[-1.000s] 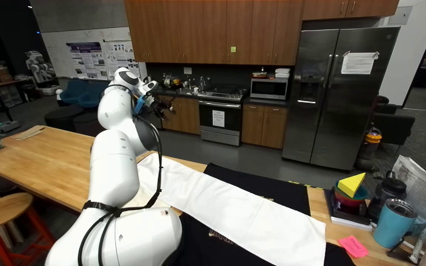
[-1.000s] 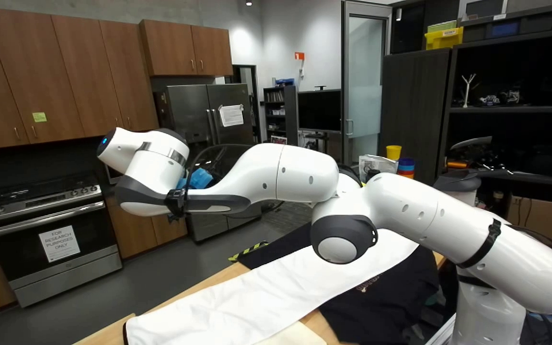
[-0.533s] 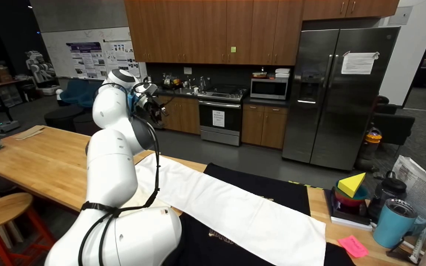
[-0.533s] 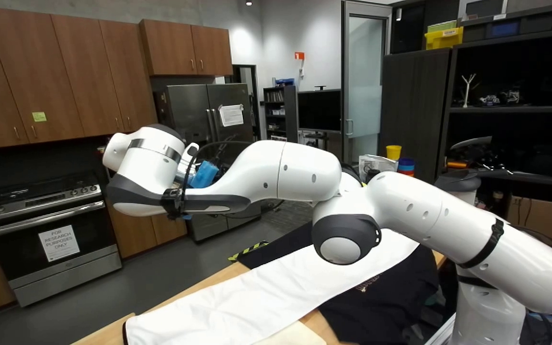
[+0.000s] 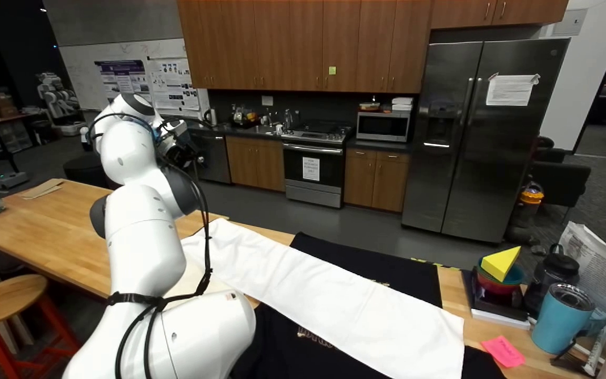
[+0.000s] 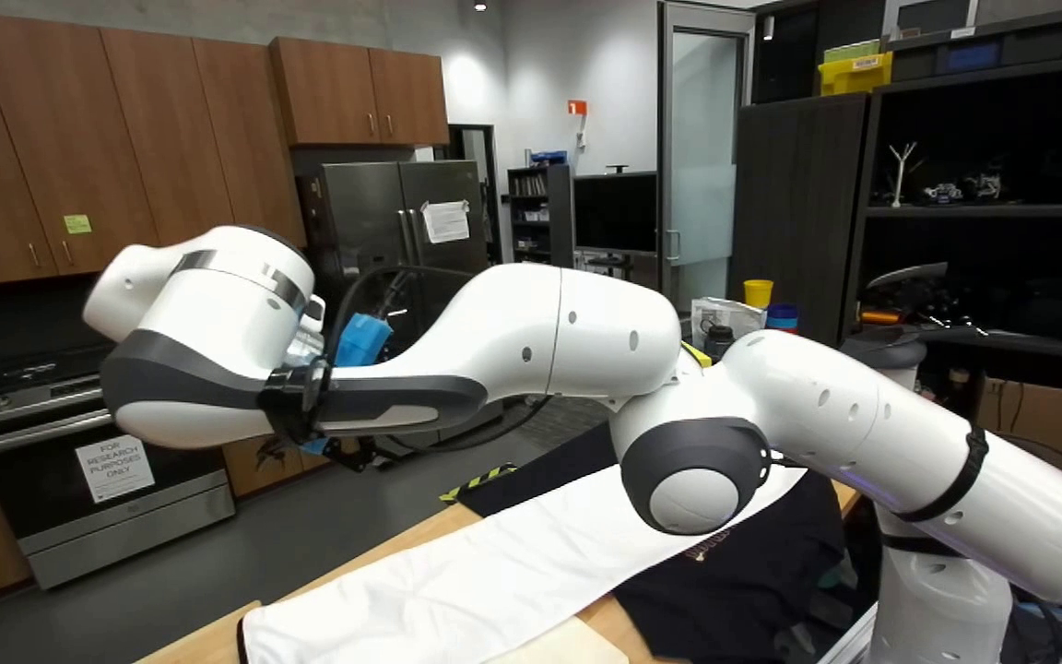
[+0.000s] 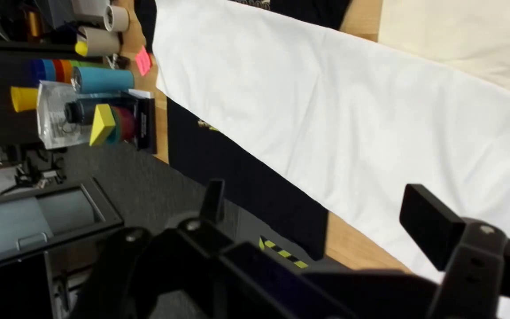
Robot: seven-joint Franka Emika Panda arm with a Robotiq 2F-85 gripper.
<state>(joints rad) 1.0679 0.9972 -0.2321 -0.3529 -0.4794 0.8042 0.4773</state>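
Gripper (image 7: 321,212) stands open in wrist view, fingers (image 7: 432,226) spread wide apart; gap btwn them shows white cloth (image 7: 326,102), wood table (image 7: 361,248) & grey floor (image 7: 250,230); unit hangs above table level, apart fr. the white cloth, its nearest item; in an exterior view it shows dark at the end of the white arm (image 5: 148,247); in an exterior view the arm hides most of it, blue wrap (image 6: 362,339) visible alongside; white cloth is laid flat on the table as a long strip, lightly creased, running diag. across wrist view; black cloth (image 7: 246,164) lies beneath & shows along both long sides, w/ lettering (image 5: 314,337) partly visible; cream cloth (image 7: 458,40) lies next to the white strip; yellow-&-black tape (image 7: 281,251) shows just past the black cloth's edge; at one end of the table, in an exterior view: pink note (image 5: 503,351) just beside the cloths; blue tumbler (image 5: 562,318) upright; black bottle (image 5: 550,279) & clear bag (image 5: 597,268) nr. it; yellow wedge (image 5: 500,263) sits tilted in stacked bowls (image 5: 495,289); background: steel range (image 5: 329,168) w/ paper sign (image 5: 311,168), microwave (image 5: 383,126) beside it, fridge (image 5: 487,158) w/ taped notice (image 5: 511,89), wood cabinets (image 5: 287,47) above; stool (image 5: 6,300) w/ red legs stands by the table.
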